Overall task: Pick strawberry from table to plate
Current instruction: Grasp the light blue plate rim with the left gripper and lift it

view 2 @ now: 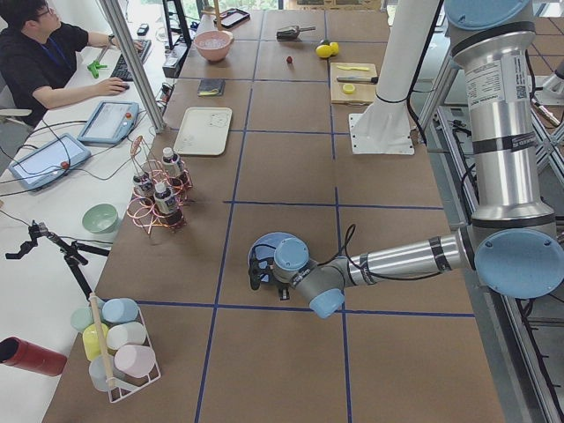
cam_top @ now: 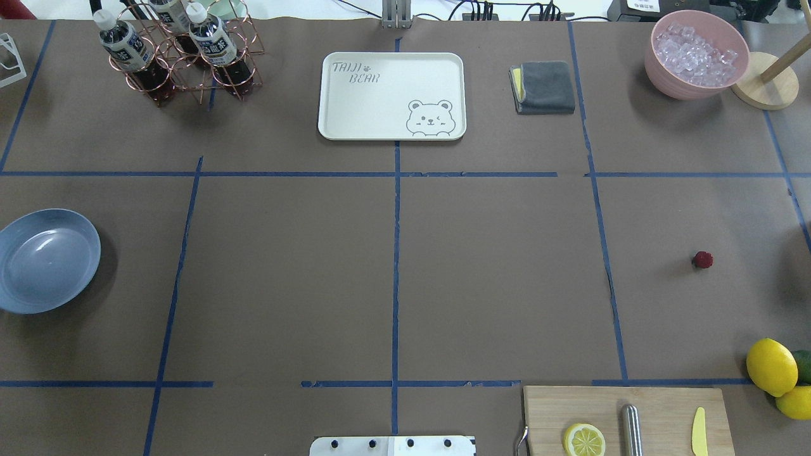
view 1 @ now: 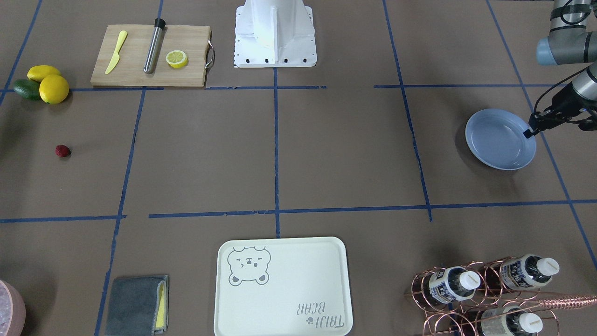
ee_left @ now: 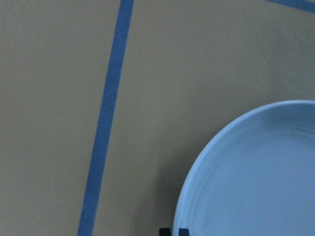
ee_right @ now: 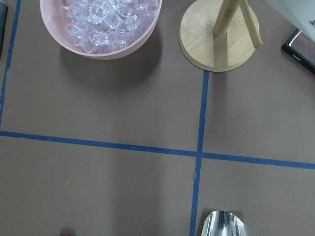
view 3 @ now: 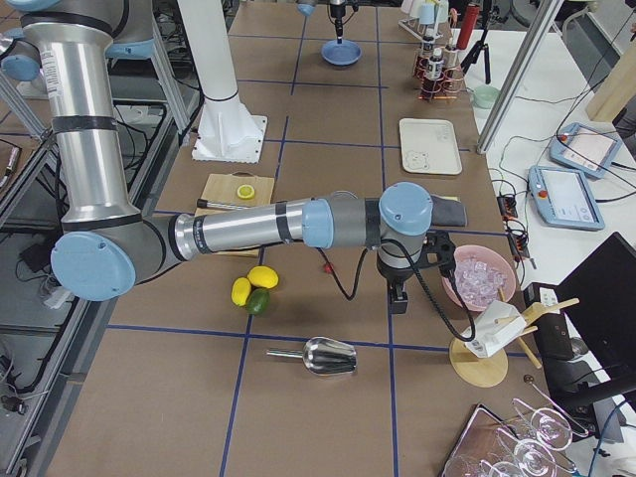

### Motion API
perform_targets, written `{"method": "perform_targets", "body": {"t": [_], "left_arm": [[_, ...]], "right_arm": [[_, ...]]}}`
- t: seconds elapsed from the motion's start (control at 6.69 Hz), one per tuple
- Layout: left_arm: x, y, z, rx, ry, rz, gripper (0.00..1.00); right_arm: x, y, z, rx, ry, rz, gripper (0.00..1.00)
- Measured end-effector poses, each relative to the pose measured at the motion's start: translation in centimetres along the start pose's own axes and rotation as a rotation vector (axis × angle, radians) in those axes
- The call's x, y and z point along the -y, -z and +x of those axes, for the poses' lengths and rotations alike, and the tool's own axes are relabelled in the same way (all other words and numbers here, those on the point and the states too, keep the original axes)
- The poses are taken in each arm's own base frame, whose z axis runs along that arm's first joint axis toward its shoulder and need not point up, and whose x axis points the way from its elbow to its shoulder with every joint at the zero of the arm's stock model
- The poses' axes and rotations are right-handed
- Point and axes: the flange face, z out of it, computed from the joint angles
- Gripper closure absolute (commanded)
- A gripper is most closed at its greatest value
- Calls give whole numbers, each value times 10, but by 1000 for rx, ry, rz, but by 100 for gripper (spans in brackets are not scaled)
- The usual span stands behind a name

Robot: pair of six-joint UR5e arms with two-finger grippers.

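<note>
The strawberry (view 1: 62, 150) (cam_top: 702, 259) lies alone on the brown table (cam_top: 494, 278), far to the robot's right; a sliver of it shows at the bottom edge of the right wrist view (ee_right: 66, 232). The light blue plate (view 1: 500, 139) (cam_top: 44, 259) (ee_left: 256, 172) sits empty at the robot's far left. My left gripper (view 1: 528, 133) is at the plate's rim, its tips closed on it and holding the plate. My right gripper (view 3: 397, 298) hangs over the table beside the ice bowl, seen only in the right side view; it is wide open.
Two lemons (view 1: 49, 84) and an avocado (view 1: 25, 88) lie near the strawberry. A cutting board (view 1: 149, 56) carries a lemon half, a knife and a steel rod. Also here are a bear tray (view 1: 282, 287), a grey cloth (view 1: 135, 305), a bottle rack (view 1: 485, 294), a pink ice bowl (cam_top: 696, 54) and a metal scoop (view 3: 323, 356).
</note>
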Motion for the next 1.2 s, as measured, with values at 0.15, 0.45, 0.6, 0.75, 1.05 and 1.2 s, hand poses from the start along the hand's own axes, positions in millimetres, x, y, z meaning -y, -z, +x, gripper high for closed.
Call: {"method": "perform_targets", "body": {"t": [0.15,0.45,0.6,0.75,1.05,1.2], "left_arm": [[14,28,25,-28,41,-15,100],[66,99,117,-60,102,37,100],[89,120,171,-92,143,61,100],[102,126,232,-132,210,68,100],[75,78,382,-186,360,39,100],[36,37,454,-205,426,22,100]], "right_arm": [[0,0,-1,13,-1,1,0],[-2,-2,-1,22,-14,-2,0],[-1,-3,-6,24,-31,-4,0],[2,-7,-23,26,-50,-11,0],[7,-23,-79,32,-102,-39,0],[7,-27,-103,36,-112,-45,0]]}}
